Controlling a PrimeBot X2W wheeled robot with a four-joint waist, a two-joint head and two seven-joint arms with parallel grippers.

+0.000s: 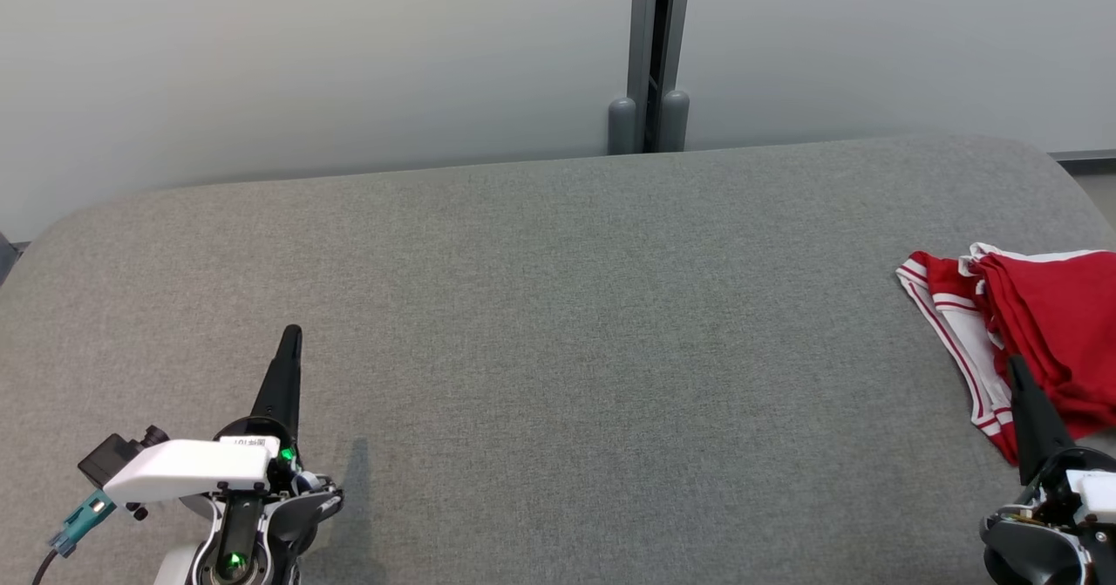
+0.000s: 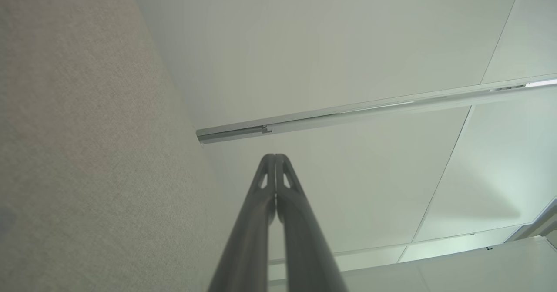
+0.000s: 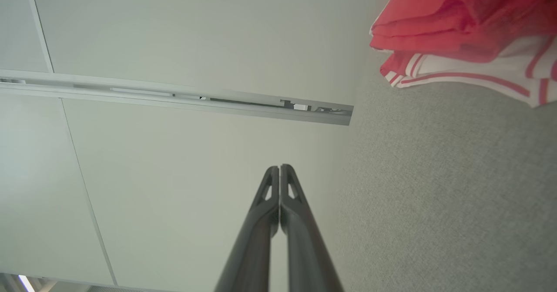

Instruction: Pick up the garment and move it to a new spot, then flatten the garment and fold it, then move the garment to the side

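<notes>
Clenched empty as if parked, dark-fingered left gripper (image 1: pixel 292 334) and right gripper (image 1: pixel 1017 363) sit low, the latter near a layered red, white-striped garment (image 1: pixel 1055 332).

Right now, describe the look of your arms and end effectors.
The left end effector has two long dark grey fingers tapering to a point, with triangular cut-outs near the tips. Behind it sit a white cover with a small label, green lights, and a teal connector on a dark cable. The right end effector has matching fingers on a black-and-white wrist.
</notes>
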